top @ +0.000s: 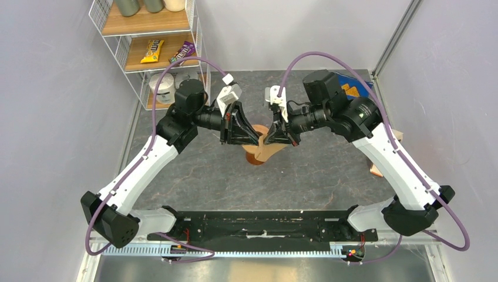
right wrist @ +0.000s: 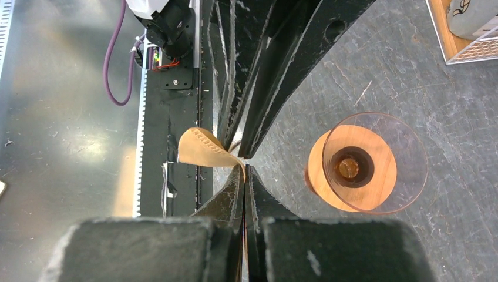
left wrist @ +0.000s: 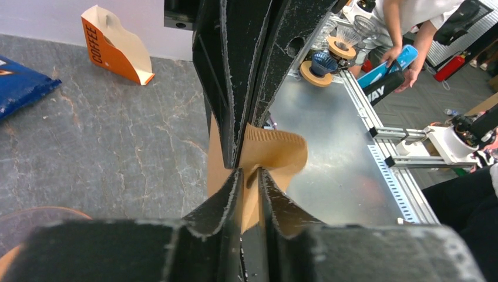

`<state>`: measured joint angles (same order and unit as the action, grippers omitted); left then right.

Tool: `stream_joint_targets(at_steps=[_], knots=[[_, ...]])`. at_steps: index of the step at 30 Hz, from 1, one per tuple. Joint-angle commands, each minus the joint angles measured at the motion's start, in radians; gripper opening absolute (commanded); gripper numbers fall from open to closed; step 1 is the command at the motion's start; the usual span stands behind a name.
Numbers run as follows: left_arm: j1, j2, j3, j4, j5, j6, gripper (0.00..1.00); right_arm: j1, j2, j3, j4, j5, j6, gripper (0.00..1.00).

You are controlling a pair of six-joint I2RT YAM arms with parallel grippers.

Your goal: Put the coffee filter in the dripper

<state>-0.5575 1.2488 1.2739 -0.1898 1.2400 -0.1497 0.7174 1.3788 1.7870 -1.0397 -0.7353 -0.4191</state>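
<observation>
COFFEE runs in dark capitals down the orange side of a cardboard holder point(left wrist: 114, 47) standing on the worktop point(left wrist: 117, 147) (the letters are turned sideways). White letters "AY" show on a black bar point(left wrist: 384, 88) past the metal bench. Print on the shelf's snack packets point(top: 152, 50) is too small to read.

Bright, even light, seemingly overhead, leaves soft shadows on the grey marbled tabletop point(top: 235, 176). Glare whitens the brushed-metal sheet point(right wrist: 64, 135) at left; wrist-view foregrounds blur.
</observation>
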Motion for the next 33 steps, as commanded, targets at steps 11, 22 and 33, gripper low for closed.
stream_joint_targets(at_steps=[11, 22, 33], knots=[[0.009, -0.074, 0.002, -0.095, -0.082, 0.087, 0.39, -0.03, -0.065, -0.029, 0.084, -0.014, 0.067, 0.0], [0.008, -0.059, -0.017, -0.056, -0.102, 0.097, 0.32, -0.029, -0.064, -0.026, 0.126, -0.073, 0.089, 0.0], [0.008, -0.094, -0.085, 0.003, -0.062, 0.1, 0.46, -0.041, -0.063, -0.032, 0.109, -0.085, 0.111, 0.0]])
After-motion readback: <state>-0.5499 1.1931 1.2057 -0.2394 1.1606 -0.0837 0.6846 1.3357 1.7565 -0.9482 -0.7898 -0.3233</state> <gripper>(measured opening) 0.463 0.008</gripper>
